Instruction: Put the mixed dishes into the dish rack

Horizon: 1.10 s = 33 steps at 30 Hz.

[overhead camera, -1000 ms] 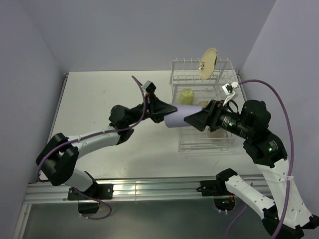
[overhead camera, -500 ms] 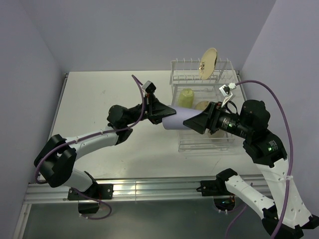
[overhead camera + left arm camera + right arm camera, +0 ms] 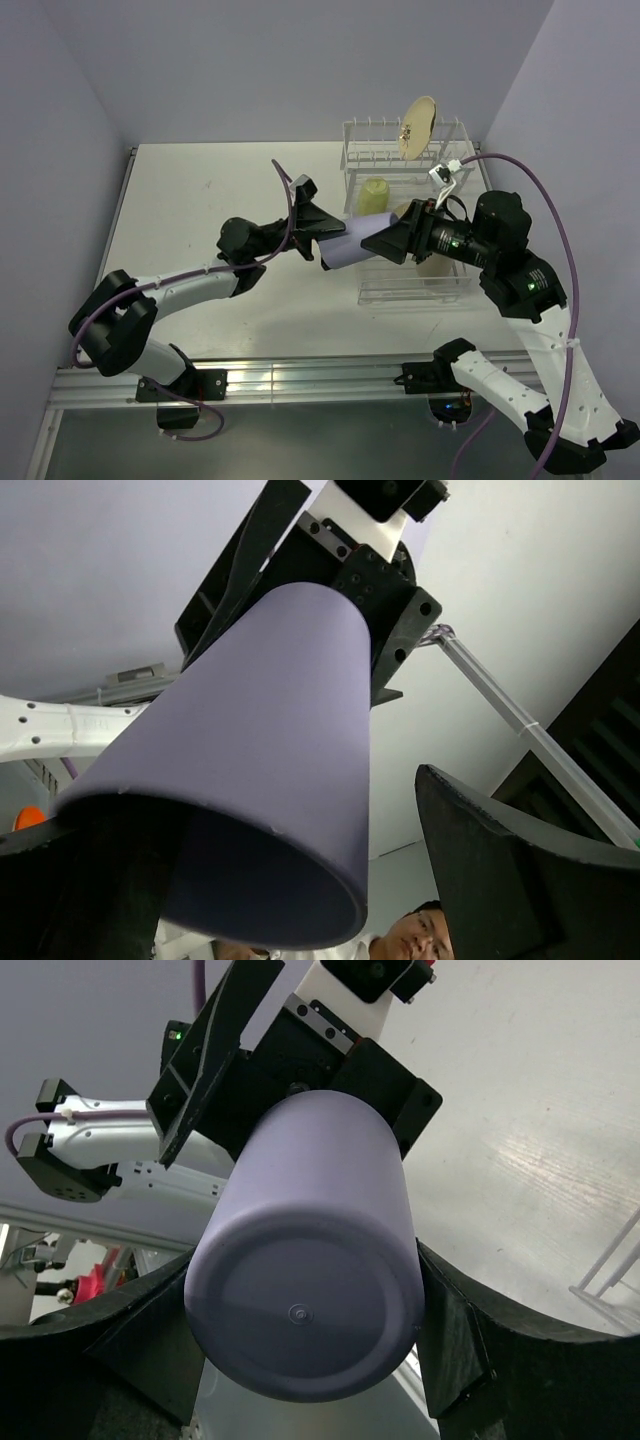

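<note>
A lavender tumbler (image 3: 356,241) hangs on its side in the air between the two arms, left of the dish rack (image 3: 412,288). My right gripper (image 3: 388,242) is shut on its base end; in the right wrist view both fingers (image 3: 470,1332) press against the tumbler (image 3: 305,1290). My left gripper (image 3: 322,238) stands open around the rim end. In the left wrist view a gap shows between the tumbler (image 3: 262,750) and the right finger (image 3: 510,875). In the rack stand a cream plate (image 3: 417,127) and a yellow-green mug (image 3: 375,193). A tan piece (image 3: 433,265) lies half hidden behind the right gripper.
The rack sits at the back right of the white table (image 3: 200,200), close to the right wall. A metal rail (image 3: 300,375) runs along the near edge by the arm bases. Purple cables (image 3: 545,195) loop over both arms.
My left gripper has opened off the tumbler's rim end. The right gripper keeps its hold and has shifted slightly left, tilting the tumbler.
</note>
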### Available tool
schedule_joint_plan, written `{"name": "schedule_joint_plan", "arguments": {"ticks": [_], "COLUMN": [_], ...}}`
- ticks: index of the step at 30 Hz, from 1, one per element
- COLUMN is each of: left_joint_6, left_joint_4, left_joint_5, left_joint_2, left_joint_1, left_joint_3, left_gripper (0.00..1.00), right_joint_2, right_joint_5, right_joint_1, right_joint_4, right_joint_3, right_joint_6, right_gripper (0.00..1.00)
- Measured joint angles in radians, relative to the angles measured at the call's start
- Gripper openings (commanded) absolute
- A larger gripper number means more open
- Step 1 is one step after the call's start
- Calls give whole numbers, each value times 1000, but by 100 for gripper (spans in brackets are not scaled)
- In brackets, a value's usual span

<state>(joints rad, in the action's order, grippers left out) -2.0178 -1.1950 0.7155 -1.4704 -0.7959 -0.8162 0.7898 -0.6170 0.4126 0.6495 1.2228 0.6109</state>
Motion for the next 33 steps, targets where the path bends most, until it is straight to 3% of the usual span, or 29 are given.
{"name": "schedule_joint_plan", "arguments": {"ticks": [9,16,19,25,33], "left_joint_6": [0,1,30,257,389], "left_joint_4": [-50,37,187,679,999], "left_joint_5": [0,38,58,66,45], "left_joint_2": [27,76,132,318,480], "left_joint_1": [86,168,194,274,297], "left_joint_3": [137,159,171,155,152], "left_gripper": [99,99,99,99,99], "right_joint_2": [10,3,30,86,138], "right_joint_5": [-9,14,97,345,640], "right_joint_1": [0,6,7,8,8], "right_joint_4": [38,72,137,272,352], "right_joint_3": [2,42,131,253,126], "right_joint_6": [-27,-34,-67,-156,-186], "right_gripper": [0,0,0,0,0]}}
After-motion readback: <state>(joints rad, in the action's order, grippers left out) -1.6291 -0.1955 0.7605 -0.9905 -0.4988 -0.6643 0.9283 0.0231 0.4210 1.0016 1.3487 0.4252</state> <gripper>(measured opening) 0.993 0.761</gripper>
